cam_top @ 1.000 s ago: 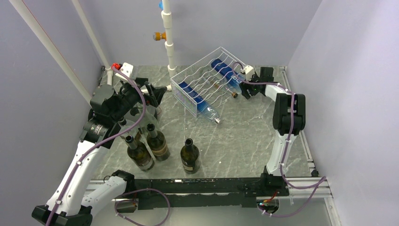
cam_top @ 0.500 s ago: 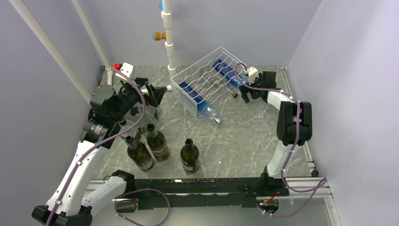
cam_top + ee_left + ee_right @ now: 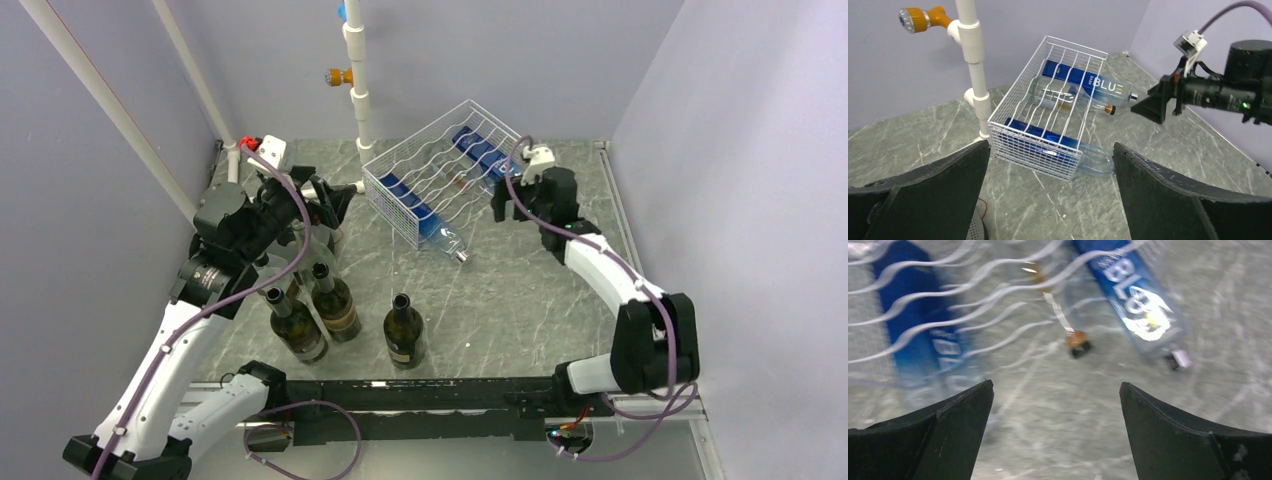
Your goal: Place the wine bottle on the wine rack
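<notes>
The white wire wine rack [image 3: 440, 168] lies skewed at the back of the table. In its cradles rest a blue-labelled wine bottle [image 3: 480, 155], a clear one with a copper cap [image 3: 472, 185] and another blue one [image 3: 425, 222] poking out at the front. My right gripper [image 3: 503, 203] hangs open just right of the rack, off the bottle necks. In the right wrist view the blue label [image 3: 1133, 295] and copper cap [image 3: 1075, 337] lie beyond the empty right gripper [image 3: 1056, 384]. My left gripper [image 3: 330, 200] is open to the rack's left, and the left wrist view [image 3: 1050, 145] looks at the wine rack [image 3: 1033, 150].
Three dark wine bottles stand near the front left [image 3: 297, 325] [image 3: 334, 303] [image 3: 404, 331], close under my left arm. A white pipe post [image 3: 362, 110] with an orange fitting rises behind the rack's left corner. Walls close in on both sides.
My right gripper has opened wide and drawn a little away from the bottle necks, while its elbow swung down toward the near edge. The left arm has barely moved.
</notes>
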`<action>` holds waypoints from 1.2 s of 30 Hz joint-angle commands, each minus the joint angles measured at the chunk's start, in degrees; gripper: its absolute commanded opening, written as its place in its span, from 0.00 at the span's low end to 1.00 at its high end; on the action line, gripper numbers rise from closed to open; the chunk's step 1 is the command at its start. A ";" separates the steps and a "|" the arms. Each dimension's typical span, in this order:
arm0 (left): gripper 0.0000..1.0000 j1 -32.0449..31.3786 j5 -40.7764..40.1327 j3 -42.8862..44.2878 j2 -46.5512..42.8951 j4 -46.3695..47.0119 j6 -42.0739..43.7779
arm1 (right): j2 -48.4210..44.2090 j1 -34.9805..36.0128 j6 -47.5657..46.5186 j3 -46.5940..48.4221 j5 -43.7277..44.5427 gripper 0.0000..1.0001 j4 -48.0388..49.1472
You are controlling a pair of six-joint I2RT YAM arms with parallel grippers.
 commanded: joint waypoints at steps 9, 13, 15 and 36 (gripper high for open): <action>0.99 -1.53 -9.36 -1.75 -5.65 3.45 4.47 | -5.31 22.86 11.69 16.99 12.83 1.00 -25.02; 1.00 -1.70 -10.83 -3.32 -6.56 4.87 5.55 | -11.10 29.85 10.17 17.54 14.55 1.00 -27.73; 0.99 -1.71 -10.90 -3.64 -6.77 5.06 6.09 | -12.86 30.19 11.50 18.96 10.37 1.00 -30.96; 0.98 -2.50 -14.95 -5.63 -6.76 6.59 11.04 | -27.85 49.63 15.84 8.36 3.02 0.94 -20.24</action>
